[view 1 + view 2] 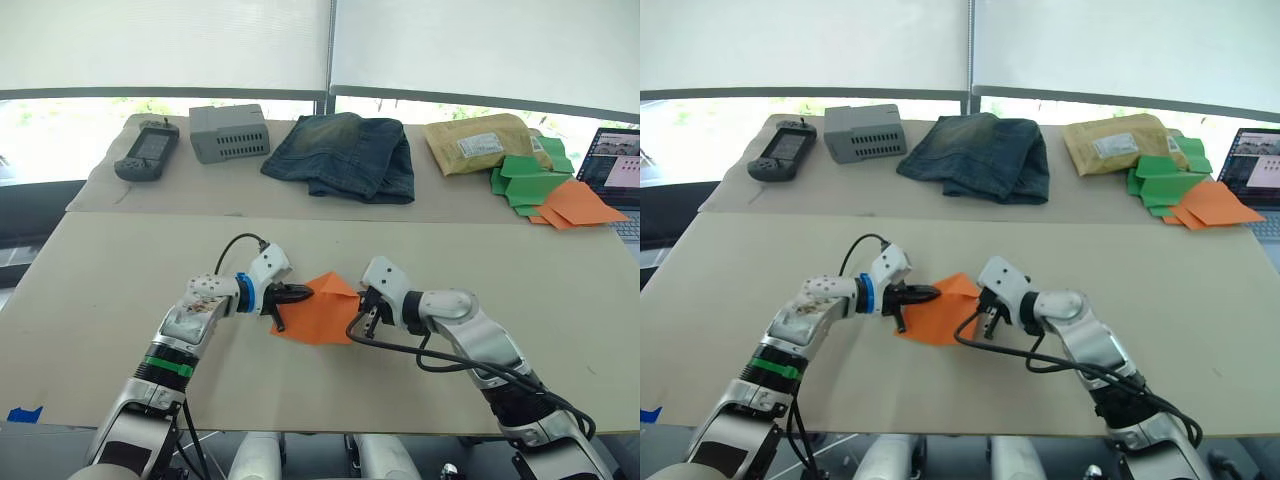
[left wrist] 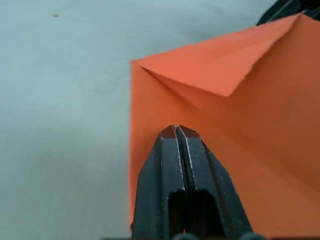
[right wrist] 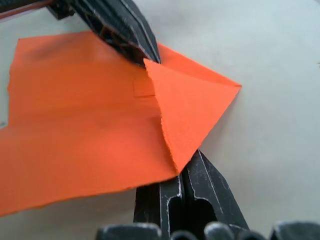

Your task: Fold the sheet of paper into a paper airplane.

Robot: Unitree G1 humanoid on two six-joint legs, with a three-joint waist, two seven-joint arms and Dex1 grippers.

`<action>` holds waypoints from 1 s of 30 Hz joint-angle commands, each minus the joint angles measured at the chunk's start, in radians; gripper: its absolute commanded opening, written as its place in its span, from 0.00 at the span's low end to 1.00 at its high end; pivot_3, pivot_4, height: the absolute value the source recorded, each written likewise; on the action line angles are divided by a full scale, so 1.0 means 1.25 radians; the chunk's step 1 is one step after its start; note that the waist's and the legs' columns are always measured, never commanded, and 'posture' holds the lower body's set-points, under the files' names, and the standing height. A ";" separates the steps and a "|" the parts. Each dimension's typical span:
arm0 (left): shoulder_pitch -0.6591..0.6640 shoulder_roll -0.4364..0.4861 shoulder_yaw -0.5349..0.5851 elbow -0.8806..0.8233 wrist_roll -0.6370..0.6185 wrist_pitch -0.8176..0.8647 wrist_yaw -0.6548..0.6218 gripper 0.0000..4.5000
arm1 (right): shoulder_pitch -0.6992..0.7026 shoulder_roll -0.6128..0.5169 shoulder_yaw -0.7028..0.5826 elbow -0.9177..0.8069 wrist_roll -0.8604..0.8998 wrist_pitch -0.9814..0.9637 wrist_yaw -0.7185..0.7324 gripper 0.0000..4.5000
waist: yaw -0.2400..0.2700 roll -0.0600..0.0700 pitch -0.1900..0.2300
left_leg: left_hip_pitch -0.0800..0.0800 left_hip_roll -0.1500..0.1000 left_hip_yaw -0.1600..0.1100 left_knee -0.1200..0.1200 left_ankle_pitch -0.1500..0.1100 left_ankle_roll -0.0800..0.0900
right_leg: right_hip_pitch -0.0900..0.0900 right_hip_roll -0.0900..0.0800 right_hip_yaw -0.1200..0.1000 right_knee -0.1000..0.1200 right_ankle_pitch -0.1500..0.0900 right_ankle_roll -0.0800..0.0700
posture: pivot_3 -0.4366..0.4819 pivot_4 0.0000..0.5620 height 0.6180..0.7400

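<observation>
My two end effectors meet over the sheet of paper [image 1: 322, 312], which lies flat on the near desk [image 1: 100, 290], close in front of me. My left end effector [image 1: 300, 293] has its black fingers pressed together, tips resting on the sheet's left part. My right end effector [image 1: 366, 310] also has its fingers together, at the sheet's right edge; I cannot tell whether paper is pinched between them.

The sheet is bright orange. One corner is folded over into a triangle, and that fold's point aims away from me and to my right. The sheet's longer run goes from near left to far right.

The left wrist view shows the folded flap's crease and torn-looking edge up close; the right wrist view shows the other end effector's fingertips [image 3: 142, 47] touching the sheet beside the flap.

Farther back, on a second desk [image 1: 100, 190], from left to right: a dark handheld device [image 1: 147, 150], a grey box [image 1: 229, 132], folded jeans [image 1: 345, 153], a tan padded envelope [image 1: 478, 142], a pile of green and orange papers [image 1: 545, 187], and a laptop [image 1: 615, 165] at the right edge.
</observation>
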 commanded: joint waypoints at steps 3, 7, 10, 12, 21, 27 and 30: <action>-0.069 -0.080 0.103 0.019 -0.100 0.100 0.062 0.01 | -0.009 0.008 -0.009 -0.015 0.005 -0.021 -0.006 0.00 | 0.005 0.000 0.000 | -0.001 0.000 0.000 0.000 0.000 0.000 | 0.000 0.000 0.000 0.000 0.000 0.000 | 0.48 0.27 0.91; -0.077 -0.119 0.102 -0.004 -0.125 0.138 0.063 0.01 | -0.008 0.011 -0.007 -0.016 0.004 -0.019 -0.006 0.00 | 0.007 0.000 0.000 | -0.003 -0.002 -0.001 0.002 0.000 0.000 | 0.000 -0.002 0.000 -0.001 0.001 0.001 | 0.48 0.27 0.91; -0.074 -0.130 0.074 -0.019 -0.120 0.139 0.051 0.01 | -0.014 0.015 -0.006 -0.013 0.003 -0.017 -0.008 0.00 | 0.005 0.000 0.000 | -0.003 -0.002 -0.001 0.003 0.000 0.000 | 0.000 -0.002 0.000 -0.001 0.001 0.001 | 0.48 0.27 0.91; -0.066 -0.126 0.053 -0.023 -0.108 0.133 0.043 0.01 | -0.017 0.016 -0.007 -0.010 0.002 -0.018 -0.008 0.00 | 0.004 0.000 0.000 | -0.002 -0.001 -0.001 0.003 0.000 0.000 | 0.000 -0.001 0.000 0.000 0.001 0.001 | 0.48 0.27 0.91; -0.025 -0.090 0.015 -0.035 -0.083 0.109 0.032 0.01 | -0.033 0.021 -0.009 -0.012 0.004 -0.015 -0.011 0.00 | 0.002 0.000 0.000 | -0.002 -0.001 -0.001 0.003 0.000 0.000 | 0.000 -0.001 0.000 0.000 0.001 0.001 | 0.48 0.27 0.91; 0.006 -0.078 0.029 -0.060 -0.085 0.115 0.045 0.01 | -0.043 0.041 -0.006 -0.010 0.011 -0.013 -0.015 0.00 | 0.001 0.000 0.000 | -0.002 -0.001 -0.001 0.003 0.000 0.000 | 0.000 -0.001 0.000 0.000 0.001 0.001 | 0.48 0.27 0.91; 0.014 -0.077 0.030 -0.067 -0.088 0.117 0.047 0.01 | -0.045 0.050 0.001 -0.001 0.007 -0.017 -0.015 0.00 | 0.001 0.000 0.000 | -0.002 -0.001 -0.001 0.003 0.000 0.000 | 0.000 -0.001 0.000 0.000 0.001 0.001 | 0.48 0.27 0.91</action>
